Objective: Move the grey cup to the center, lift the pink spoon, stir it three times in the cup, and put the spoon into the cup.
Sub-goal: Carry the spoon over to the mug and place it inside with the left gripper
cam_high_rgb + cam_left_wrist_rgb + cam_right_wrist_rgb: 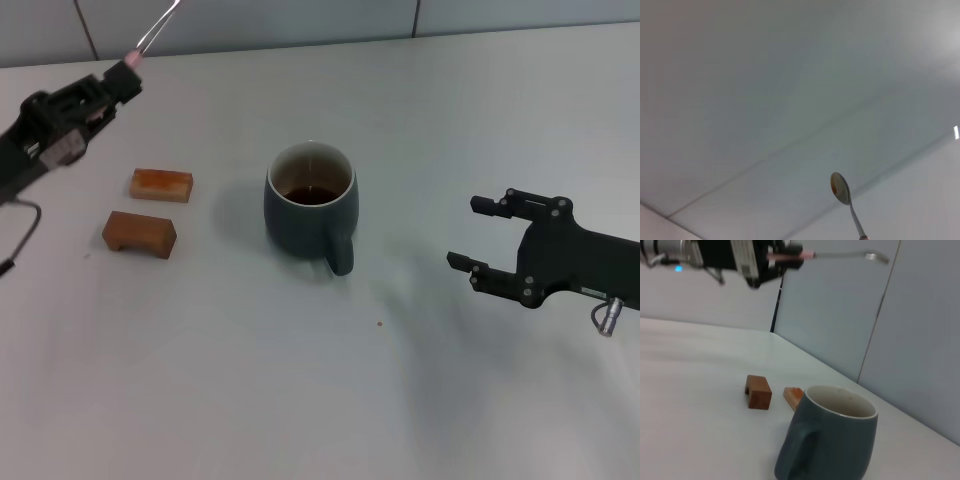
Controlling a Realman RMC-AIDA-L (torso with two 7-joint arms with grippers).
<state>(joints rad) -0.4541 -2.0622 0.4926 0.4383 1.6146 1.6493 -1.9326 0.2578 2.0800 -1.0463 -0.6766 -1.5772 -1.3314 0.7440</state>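
The grey cup (310, 207) stands upright mid-table with dark brown liquid inside, its handle toward the front; it also shows in the right wrist view (827, 435). My left gripper (128, 72) is raised at the far left and is shut on the pink spoon (155, 32), which points up and away, high above the table. The spoon's metal bowl shows in the left wrist view (840, 188) and the whole spoon in the right wrist view (840, 255). My right gripper (475, 235) is open and empty, to the right of the cup.
Two brown wooden blocks (161, 184) (139, 233) lie left of the cup, below the left arm. A grey wall (300, 20) runs along the table's far edge.
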